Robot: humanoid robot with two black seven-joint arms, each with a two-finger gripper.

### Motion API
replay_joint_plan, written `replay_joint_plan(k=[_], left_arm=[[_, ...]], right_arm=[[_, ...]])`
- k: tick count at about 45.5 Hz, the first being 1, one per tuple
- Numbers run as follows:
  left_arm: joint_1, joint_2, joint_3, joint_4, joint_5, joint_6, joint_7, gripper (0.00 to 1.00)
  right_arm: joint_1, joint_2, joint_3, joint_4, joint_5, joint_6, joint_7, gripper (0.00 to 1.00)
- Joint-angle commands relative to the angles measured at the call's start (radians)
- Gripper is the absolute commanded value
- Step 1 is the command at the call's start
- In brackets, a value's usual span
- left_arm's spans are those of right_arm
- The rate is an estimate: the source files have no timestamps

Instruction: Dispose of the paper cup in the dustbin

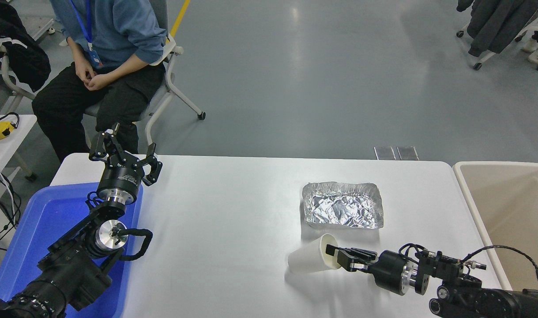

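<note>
Paper cup (312, 257) lies on its side at lower centre of the frame on the white counter (233, 207), mouth toward the right, just below the foil tray (343, 205). Right gripper (335, 257) pinches its rim, one finger inside. Dustbin (509, 212) stands at right edge. Left gripper (123, 152), spread open, hovers above the blue tray (39, 221) at left.

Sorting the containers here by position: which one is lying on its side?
The paper cup, tipped over with its mouth toward the right tool. The foil tray, blue tray and dustbin all face open side up.
</note>
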Motion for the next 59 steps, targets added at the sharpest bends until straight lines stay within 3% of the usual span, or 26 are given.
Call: replay_joint_plan(k=[1, 17, 33, 45, 59], left_arm=[[0.000, 0.000, 0.000, 0.000, 0.000, 0.000, 0.000, 1.00], [0.000, 0.000, 0.000, 0.000, 0.000, 0.000, 0.000, 1.00], [0.001, 0.000, 0.000, 0.000, 0.000, 0.000, 0.000, 1.00], [0.000, 0.000, 0.000, 0.000, 0.000, -0.001, 0.000, 1.00], [0.000, 0.000, 0.000, 0.000, 0.000, 0.000, 0.000, 1.00]], right_arm=[[0.025, -0.083, 0.002, 0.101, 0.016, 0.008, 0.000, 0.00], [0.147, -0.362, 0.015, 0.437, 0.175, 0.060, -0.006, 0.00], [0.333, -0.641, 0.016, 0.598, 0.307, 0.178, -0.006, 0.00], [0.447, -0.732, 0.015, 0.531, 0.473, 0.238, -0.026, 0.00], [0.454, -0.744, 0.013, 0.175, 0.617, 0.288, -0.027, 0.00]])
